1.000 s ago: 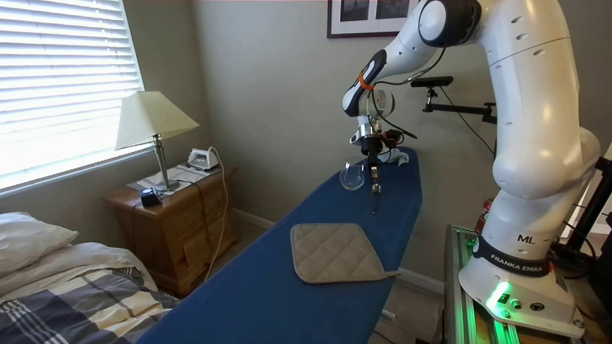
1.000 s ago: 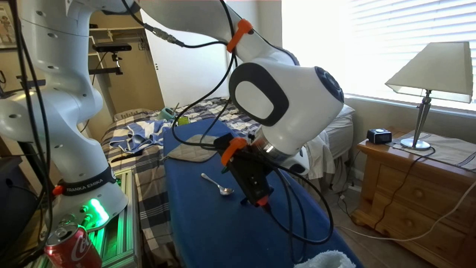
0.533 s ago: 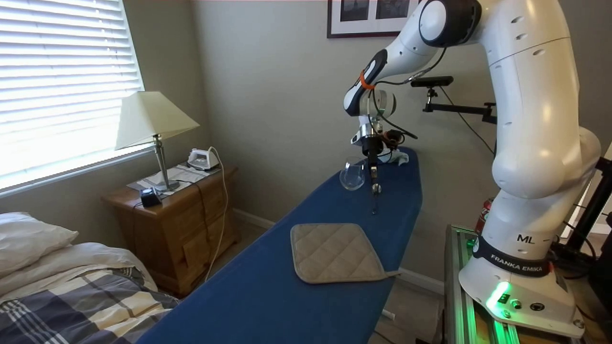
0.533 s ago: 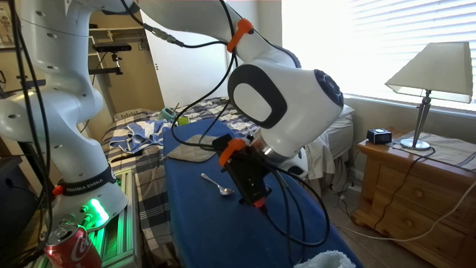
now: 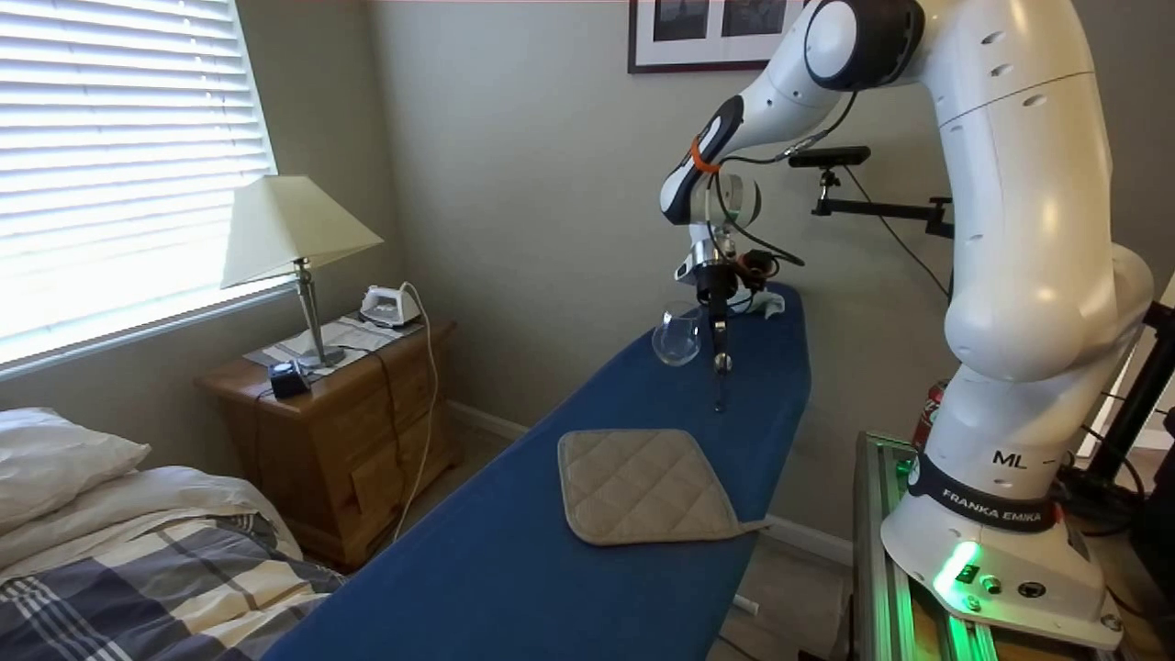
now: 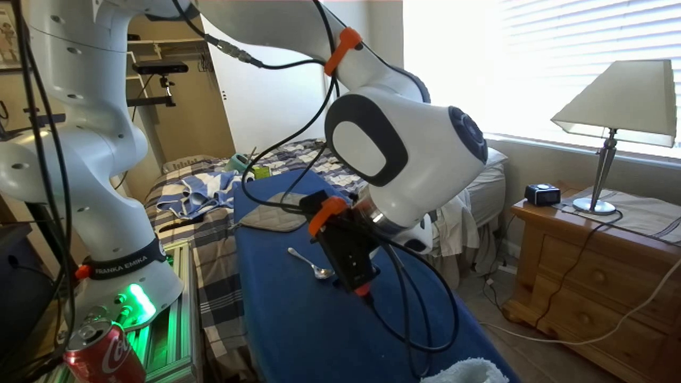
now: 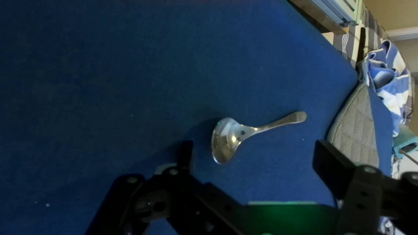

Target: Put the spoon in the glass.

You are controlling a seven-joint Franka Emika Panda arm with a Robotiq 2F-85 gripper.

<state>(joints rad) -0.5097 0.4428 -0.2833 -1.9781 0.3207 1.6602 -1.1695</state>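
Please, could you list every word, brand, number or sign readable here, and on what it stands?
"FRANKA EMIKA" on the black band, in both exterior views.
"ML" on the white robot arm, above the band.
"Co" on the red can; the rest is unclear.
Any marks on the small black box: too small to read.

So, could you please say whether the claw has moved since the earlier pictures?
Yes: the claw has shifted slightly, in an exterior view, towards the unmoved metal spoon on the ironing board.
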